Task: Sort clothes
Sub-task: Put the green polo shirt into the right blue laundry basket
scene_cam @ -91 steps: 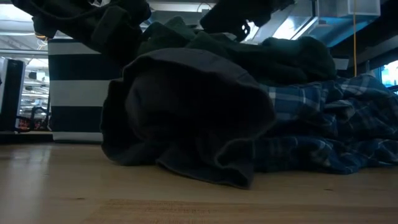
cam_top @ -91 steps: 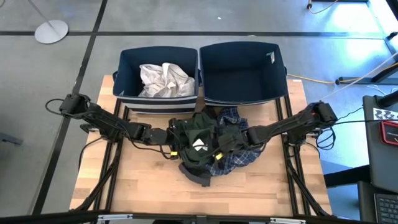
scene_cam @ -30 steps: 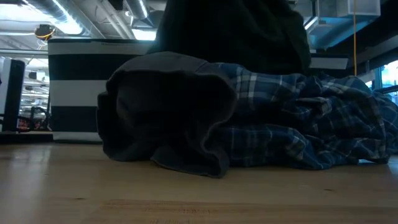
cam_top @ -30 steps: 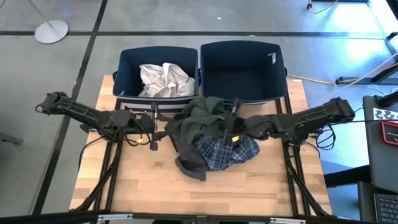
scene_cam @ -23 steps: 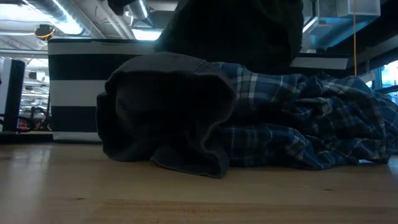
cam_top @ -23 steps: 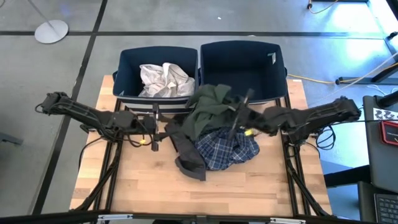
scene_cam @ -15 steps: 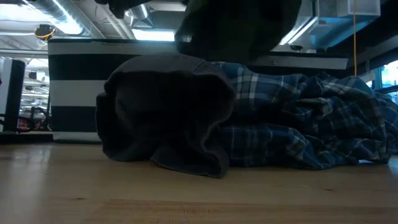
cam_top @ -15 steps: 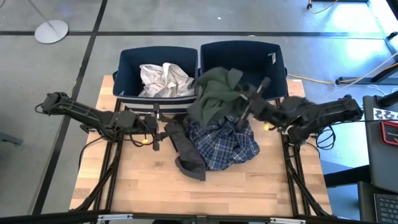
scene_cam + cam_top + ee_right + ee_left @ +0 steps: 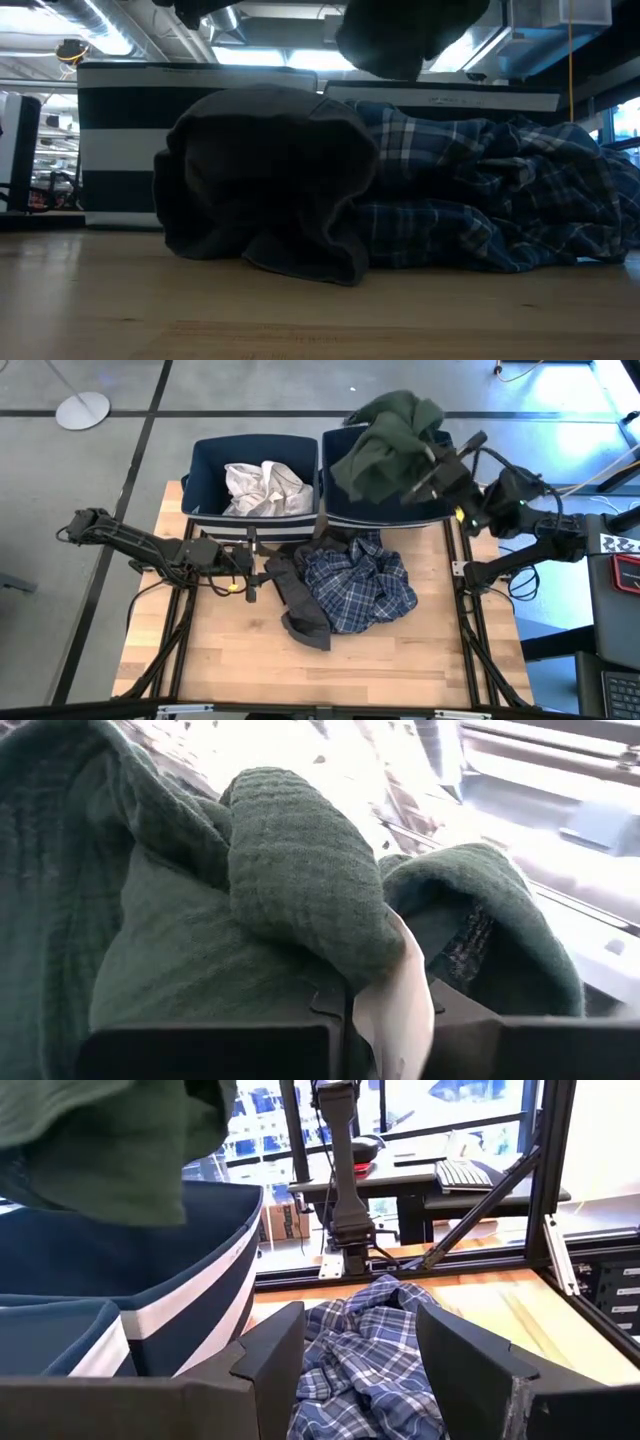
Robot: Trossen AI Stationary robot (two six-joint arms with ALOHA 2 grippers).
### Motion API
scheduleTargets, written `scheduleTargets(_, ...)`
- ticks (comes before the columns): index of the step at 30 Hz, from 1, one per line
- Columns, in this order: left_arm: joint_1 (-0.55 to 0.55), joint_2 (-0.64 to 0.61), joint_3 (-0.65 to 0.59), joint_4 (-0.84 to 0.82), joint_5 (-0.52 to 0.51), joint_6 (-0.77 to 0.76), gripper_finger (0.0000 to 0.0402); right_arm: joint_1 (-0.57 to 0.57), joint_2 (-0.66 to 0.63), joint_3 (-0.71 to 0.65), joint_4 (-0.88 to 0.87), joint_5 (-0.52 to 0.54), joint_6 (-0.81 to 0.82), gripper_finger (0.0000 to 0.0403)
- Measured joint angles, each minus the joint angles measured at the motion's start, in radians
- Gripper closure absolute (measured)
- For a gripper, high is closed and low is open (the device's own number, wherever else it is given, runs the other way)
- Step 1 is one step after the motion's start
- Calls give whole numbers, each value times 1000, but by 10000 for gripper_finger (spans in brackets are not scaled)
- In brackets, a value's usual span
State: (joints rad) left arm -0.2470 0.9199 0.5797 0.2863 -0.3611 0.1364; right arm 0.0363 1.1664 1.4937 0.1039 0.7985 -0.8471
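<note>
The right pincer (image 9: pixel 428 468) is clenched on the dark green garment (image 9: pixel 385 442), holding it up over the right bin (image 9: pixel 440 510). Beside that bin, the left bin (image 9: pixel 205 520) holds the white garment (image 9: pixel 262 488). In front of the bins, the plaid shirt (image 9: pixel 358 585) and dark grey garment (image 9: pixel 295 600) lie on the desk (image 9: pixel 220 650). The left pincer (image 9: pixel 252 568) hangs released just beside the grey garment.

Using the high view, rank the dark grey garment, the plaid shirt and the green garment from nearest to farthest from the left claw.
1. dark grey garment, right beside the left claw, at table centre.
2. plaid shirt, just past the grey one, toward the right.
3. green garment, held aloft by the right claw over the right-hand bin.
</note>
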Motion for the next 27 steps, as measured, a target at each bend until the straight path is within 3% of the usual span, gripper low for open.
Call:
scheduleTargets(5, 0, 0, 0, 0, 0, 1, 218, -147, 7, 0, -87, -9, 57, 374)
scheduleTargets(14, 0, 0, 0, -18, 0, 2, 218, -385, 67, -1, -500, -138, 409, 373)
scheduleTargets(27, 0, 0, 0, -18, 0, -6, 218, -530, 207, -1, -788, -165, 575, 372)
